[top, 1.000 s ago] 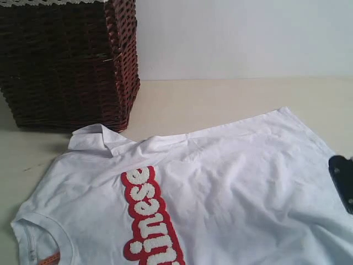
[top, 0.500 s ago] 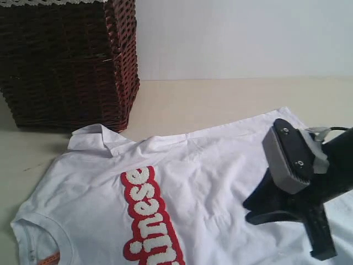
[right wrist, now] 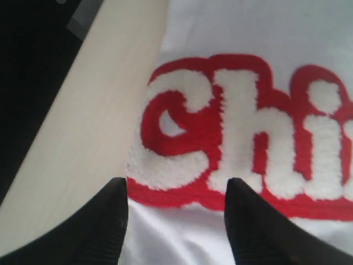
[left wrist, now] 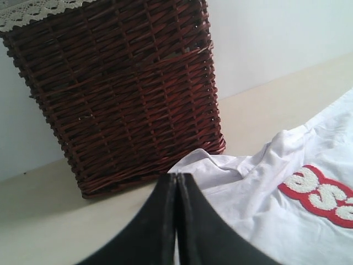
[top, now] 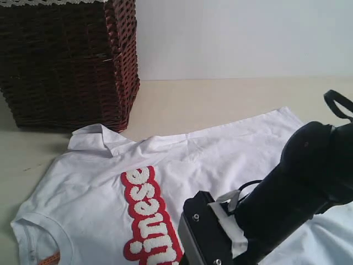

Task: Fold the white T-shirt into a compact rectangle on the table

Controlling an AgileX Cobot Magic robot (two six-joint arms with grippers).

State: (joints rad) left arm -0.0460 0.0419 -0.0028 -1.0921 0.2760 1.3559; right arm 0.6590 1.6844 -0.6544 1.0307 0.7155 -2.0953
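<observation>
White T-shirt spread lettering-up on the tabletop beside a wicker basket. Right arm newly swung in over the shirt, jaws just parted above the red-edged letters, gripping nothing. Left jaws pressed together, empty. Probably readying a first fold grasp.

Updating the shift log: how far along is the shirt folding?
Done: the white T-shirt lies spread on the table, lettering up, no neat fold visible. In hand: the right hand hangs open over the lettering, holding nothing; the left hand is shut and held high, away from the shirt. Left: every fold.
</observation>
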